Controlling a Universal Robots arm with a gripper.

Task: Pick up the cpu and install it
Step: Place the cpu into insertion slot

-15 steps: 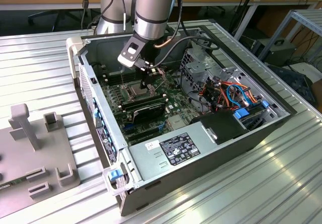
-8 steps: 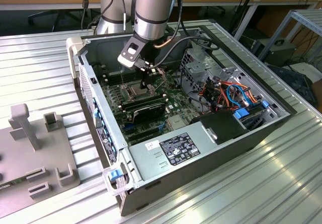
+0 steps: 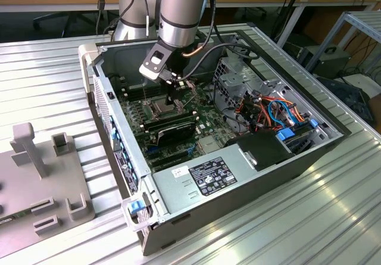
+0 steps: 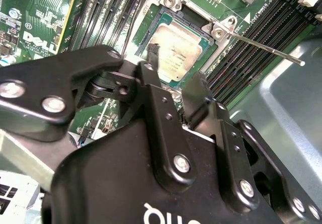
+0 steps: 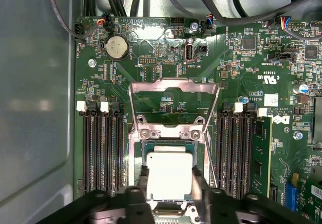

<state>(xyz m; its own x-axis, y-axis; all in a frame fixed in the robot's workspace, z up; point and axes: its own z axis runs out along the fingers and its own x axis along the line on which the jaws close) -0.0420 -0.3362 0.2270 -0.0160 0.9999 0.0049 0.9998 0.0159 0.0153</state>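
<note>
One silver-grey robot arm (image 3: 178, 9) reached down into the open black computer case (image 3: 333, 139) lying on the ribbed metal table (image 3: 286, 229). In the exterior view its black gripper (image 3: 173, 98) hung low over the green motherboard (image 3: 205, 119), at about eleven o'clock from the grey power-supply box (image 3: 172, 190).

In the second wrist view the cpu (image 4: 176, 48), a small square chip with a dull silver top, lay flat within its socket, with the gripper (image 4: 173, 68) right over it. A thin steel lever (image 4: 261, 45) stuck out free beside the socket, not hooked down.

In the first wrist view the gripper (image 5: 171, 176) was drawn in narrow, a black fingertip (image 5: 144, 176) beside each of two opposite edges of the cpu (image 5: 170, 168); I took it to be holding nothing. The hinged metal frame (image 5: 173, 85) stood swung open, with rows of black memory slots (image 5: 103, 148) on either flank. To my eye the fetching was done and the chip was down in its seat; letting go was done too, but clamping was not yet done.
</note>
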